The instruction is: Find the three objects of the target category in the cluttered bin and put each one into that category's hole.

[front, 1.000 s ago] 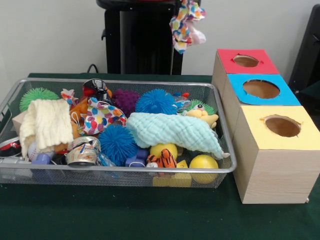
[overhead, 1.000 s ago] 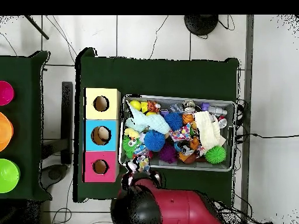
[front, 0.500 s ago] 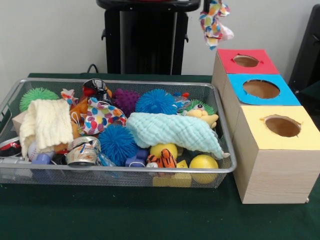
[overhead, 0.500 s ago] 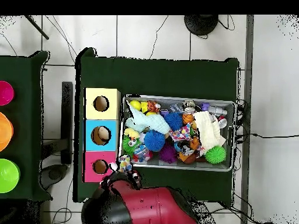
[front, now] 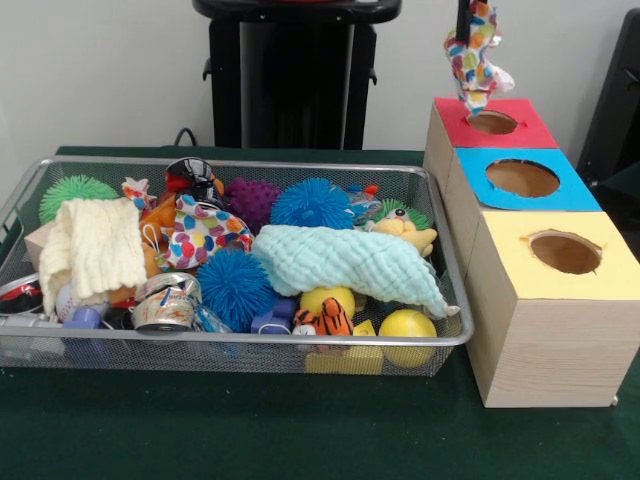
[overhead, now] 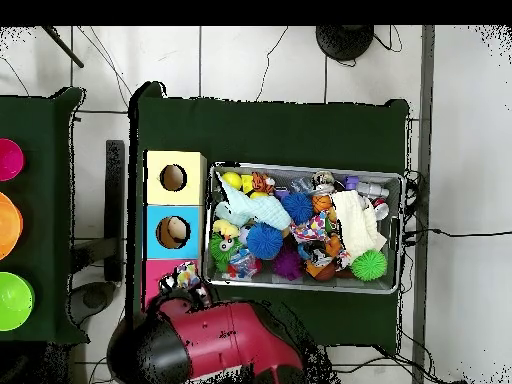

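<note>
I have the gripper (front: 466, 22) clenched on a polka-dot cloth (front: 473, 60), which hangs from it in a crumpled bunch directly over the red box (front: 530, 130), the box at the far end of the row beside the bin. Only a dark sliver of the tool shows at the top edge of the front view; in the overhead view the red arm (overhead: 215, 340) and the cloth cover that box's hole almost entirely, so I judge alignment from the front alone.

What my coming move turns on is this: the cloth's long axis runs vertically, and its lowest tip hangs at the far-left rim of the red box's hole (front: 492, 122), seemingly touching or just above it. The hole lies straight below and slightly to the right of the tip as the front camera sees it. I judge the drop nearly lined up, though a small shift toward the hole's centre would help, since a limp cloth could drape over the rim instead of falling through.

The blue box (front: 522, 178) and yellow box (front: 565, 250) stand nearer the camera, their holes untouched. In the wire bin (front: 240, 345) a second dotted cloth (front: 200, 232) lies near the middle, just beside a cream cloth (front: 95, 245) at the left end, with a mint cloth (front: 345, 262) toward the right, so more of this category appears left to fetch
</note>
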`<control>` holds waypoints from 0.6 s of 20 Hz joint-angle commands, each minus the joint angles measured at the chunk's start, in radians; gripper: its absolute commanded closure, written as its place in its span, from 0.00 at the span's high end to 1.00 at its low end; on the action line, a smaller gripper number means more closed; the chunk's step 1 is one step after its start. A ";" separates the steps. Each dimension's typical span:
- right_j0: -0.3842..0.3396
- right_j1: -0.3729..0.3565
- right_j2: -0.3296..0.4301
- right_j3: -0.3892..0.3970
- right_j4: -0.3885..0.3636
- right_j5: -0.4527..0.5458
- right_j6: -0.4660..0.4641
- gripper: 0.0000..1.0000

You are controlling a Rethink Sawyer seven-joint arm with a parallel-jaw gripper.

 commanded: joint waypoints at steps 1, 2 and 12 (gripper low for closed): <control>0.064 0.125 -0.092 -0.134 -0.033 -0.054 0.237 0.00; 0.078 0.136 -0.104 -0.146 -0.031 -0.057 0.243 0.00; 0.173 0.278 -0.189 -0.259 0.004 -0.119 0.246 0.00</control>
